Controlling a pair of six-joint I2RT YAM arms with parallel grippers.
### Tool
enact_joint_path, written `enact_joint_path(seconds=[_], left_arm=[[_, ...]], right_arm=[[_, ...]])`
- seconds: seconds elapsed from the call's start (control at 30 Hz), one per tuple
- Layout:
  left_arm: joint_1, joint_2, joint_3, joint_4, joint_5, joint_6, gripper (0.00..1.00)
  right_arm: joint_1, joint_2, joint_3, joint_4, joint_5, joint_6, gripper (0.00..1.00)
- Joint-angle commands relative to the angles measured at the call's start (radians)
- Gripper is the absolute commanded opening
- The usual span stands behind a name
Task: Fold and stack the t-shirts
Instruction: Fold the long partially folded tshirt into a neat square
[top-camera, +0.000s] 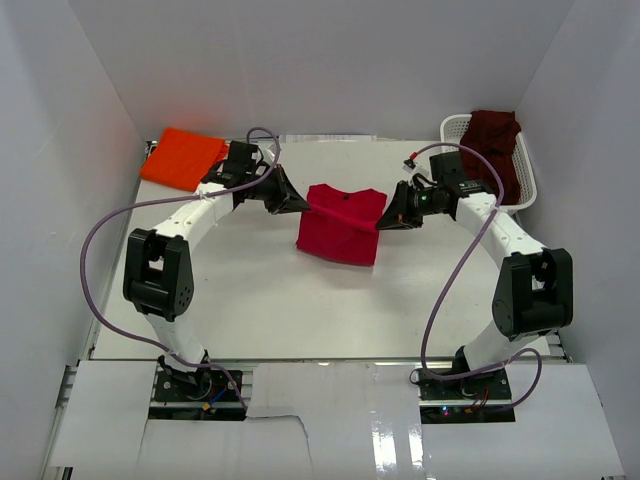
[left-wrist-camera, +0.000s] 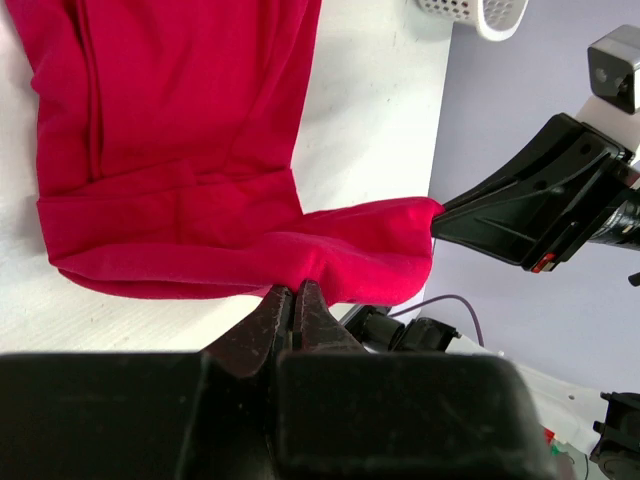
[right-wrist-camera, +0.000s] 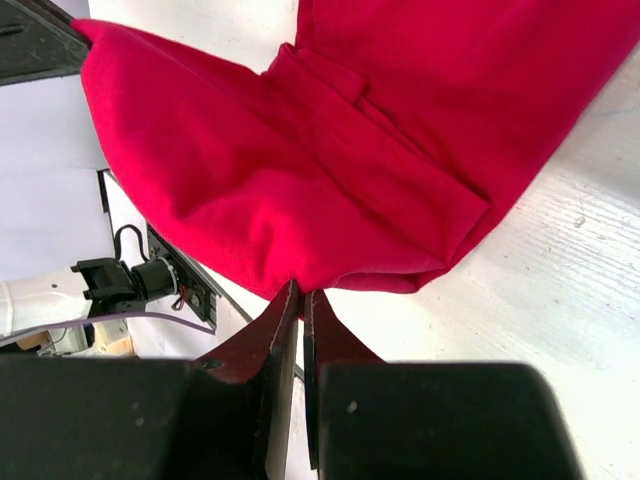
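The bright red t-shirt (top-camera: 340, 222) hangs partly folded at the middle of the table, its near edge lifted between both arms. My left gripper (top-camera: 302, 203) is shut on its near left corner; in the left wrist view the tips (left-wrist-camera: 294, 291) pinch the red cloth (left-wrist-camera: 180, 150). My right gripper (top-camera: 382, 222) is shut on the near right corner, seen in the right wrist view (right-wrist-camera: 301, 294) biting the shirt's (right-wrist-camera: 340, 150) edge. The orange t-shirt (top-camera: 183, 157) lies folded at the far left. The dark maroon t-shirt (top-camera: 494, 145) lies heaped in the basket.
A white lattice basket (top-camera: 528, 178) stands at the far right corner, its rim also in the left wrist view (left-wrist-camera: 480, 14). White walls close in the table on three sides. Purple cables loop from both arms.
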Motion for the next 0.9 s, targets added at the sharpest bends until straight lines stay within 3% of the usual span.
enact_joint_path(seconds=[0.0, 0.87], left_arm=[[0.009, -0.008, 0.068, -0.020, 0.003, 0.019, 0.00], [0.022, 0.190, 0.291, -0.039, 0.005, 0.029, 0.00]], right_arm=[[-0.006, 0.003, 0.075, -0.024, -0.017, -0.029, 0.08], [-0.042, 0.142, 0.233, -0.065, -0.013, -0.046, 0.08]])
